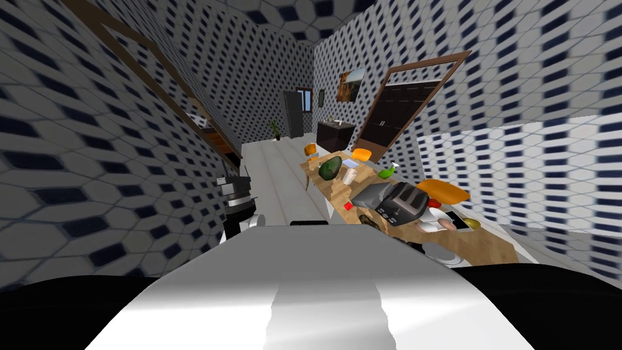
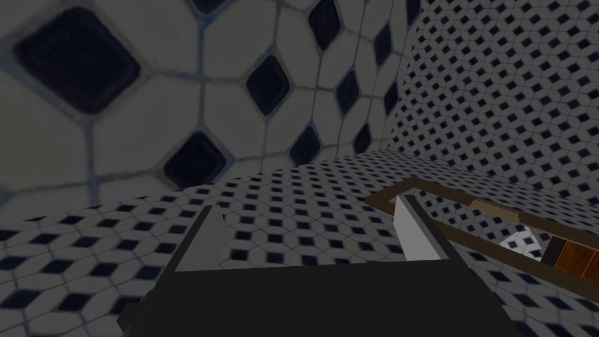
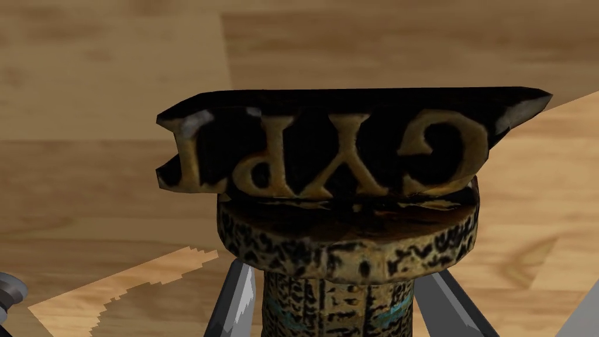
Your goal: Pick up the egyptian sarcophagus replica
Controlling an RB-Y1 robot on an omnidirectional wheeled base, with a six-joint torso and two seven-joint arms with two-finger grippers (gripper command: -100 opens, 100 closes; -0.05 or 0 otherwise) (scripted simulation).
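Observation:
The sarcophagus replica (image 3: 345, 234) is dark brown and gold with fine black markings. Its flat base carries raised gold letters and points away from my hand. My right gripper (image 3: 336, 268) is open around its narrow body, one finger (image 3: 237, 298) on each side, above the wooden table (image 3: 105, 88). In the head view a small dark shape that may be the replica (image 1: 366, 219) shows at the table's near end, just beyond my chest. My left gripper (image 2: 309, 203) is open and holds nothing. That arm (image 1: 237, 203) is raised beside the tiled wall on the left.
The long wooden table (image 1: 480, 246) carries a dark toaster (image 1: 398, 203), a small red cube (image 1: 348, 206), a dark green rounded object (image 1: 331, 167), a green spray bottle (image 1: 387, 172) and a white dish. Orange chairs (image 1: 446, 189) stand along it. Pale floor (image 1: 273, 176) runs between table and left wall.

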